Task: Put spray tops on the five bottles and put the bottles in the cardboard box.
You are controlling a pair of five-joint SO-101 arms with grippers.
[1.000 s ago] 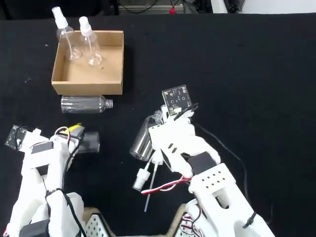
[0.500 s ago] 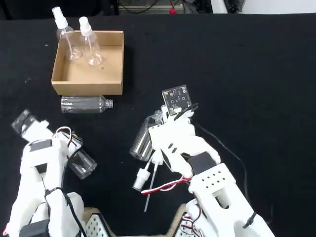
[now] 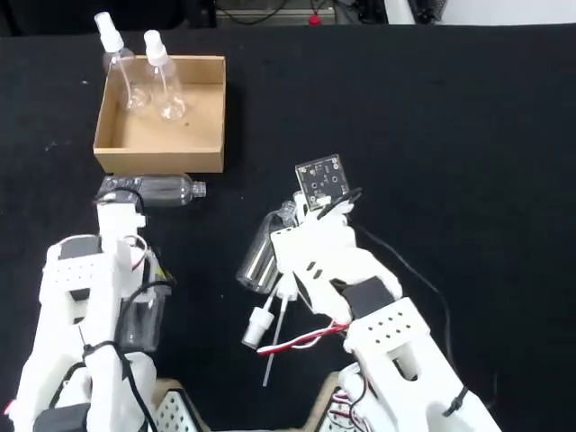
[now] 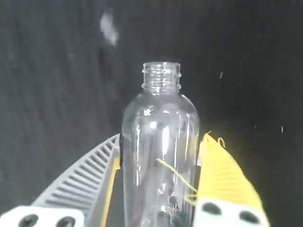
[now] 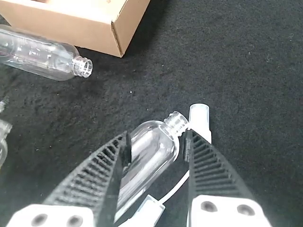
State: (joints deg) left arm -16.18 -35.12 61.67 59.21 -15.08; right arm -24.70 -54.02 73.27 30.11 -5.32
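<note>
bottle [image 4: 160,142]: clear glossy plastic | box [image 3: 157,162]: matt cardboard | tabletop [image 3: 450,135]: rough cloth

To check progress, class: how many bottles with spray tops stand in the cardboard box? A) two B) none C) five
A: a topped bottle and a second topped bottle stand in the cardboard box.

The left bottle [image 4: 160,156] runs off the picture's edge at its base, down between the left fingers [image 4: 222,175]. A pale smear [image 4: 109,26] beyond its neck, past the fingertips, is too blurred to name. The right bottle [image 5: 151,146] loses its lower body behind one of the right fingers [image 5: 208,170], and a spray top [image 5: 200,120] just outside the other is half hidden by it. From above, the left arm [image 3: 76,288] covers one end of a lying bottle [image 3: 171,191].
</note>
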